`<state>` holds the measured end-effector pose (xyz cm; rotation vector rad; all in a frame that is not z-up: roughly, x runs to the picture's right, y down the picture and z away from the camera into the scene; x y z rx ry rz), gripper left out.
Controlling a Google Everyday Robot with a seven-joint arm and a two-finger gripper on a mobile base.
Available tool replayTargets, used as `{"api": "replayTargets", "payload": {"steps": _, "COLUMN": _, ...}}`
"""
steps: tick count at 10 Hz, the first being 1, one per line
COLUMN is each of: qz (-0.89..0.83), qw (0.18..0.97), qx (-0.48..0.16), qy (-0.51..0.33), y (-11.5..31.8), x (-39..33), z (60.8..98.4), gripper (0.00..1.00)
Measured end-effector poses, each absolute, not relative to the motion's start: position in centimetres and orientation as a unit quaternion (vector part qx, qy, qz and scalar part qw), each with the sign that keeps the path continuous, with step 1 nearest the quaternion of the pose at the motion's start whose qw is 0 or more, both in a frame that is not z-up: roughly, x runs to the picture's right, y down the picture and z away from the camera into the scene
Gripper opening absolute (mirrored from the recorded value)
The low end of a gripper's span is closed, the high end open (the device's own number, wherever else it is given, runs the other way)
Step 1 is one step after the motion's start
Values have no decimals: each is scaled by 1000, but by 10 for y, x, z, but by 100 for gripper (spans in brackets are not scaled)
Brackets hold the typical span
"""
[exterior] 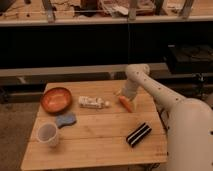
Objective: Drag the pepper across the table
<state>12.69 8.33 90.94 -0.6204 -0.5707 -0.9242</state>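
**Orange-red pepper at the hand, waiting to be dragged**

Our hand (125, 95) hangs low at the end of the white arm, over the back right part of the surface (100, 142). Its fingers are spread to either side of the pepper (126, 104), above the table. It is open, not clenched on the pepper.

The pepper lies flat on the wood, slanting toward the front right, just beside the cap end of the white bottle (93, 102).

To do this step well, we judge that the hand should stay low with light, steady pressure and pull along the pepper's length. A slender, tapered, round body is likely to roll out sideways if pushed across its axis. The drag should also steer between the bottle and the black striped block (138, 134) near the front right, touching neither.

The surface is pale plank wood and looks smooth, so the pepper should slide easily. Further left sit a round orange-brown bowl (56, 99), a soft-looking blue sponge (66, 120) and a white cup (47, 134), all well apart from the pepper.
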Motion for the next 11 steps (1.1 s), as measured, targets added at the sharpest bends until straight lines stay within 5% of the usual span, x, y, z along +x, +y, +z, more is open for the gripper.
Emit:
{"api": "replayTargets", "payload": {"steps": 5, "qz": -628, "qw": 677, "qx": -219, "qy": -316, "y": 79, "x": 122, "z": 908, "gripper": 80}}
{"api": "replayTargets", "payload": {"steps": 11, "qz": -636, "qw": 700, "qx": -177, "qy": -271, "y": 76, "x": 136, "z": 918, "gripper": 80}}
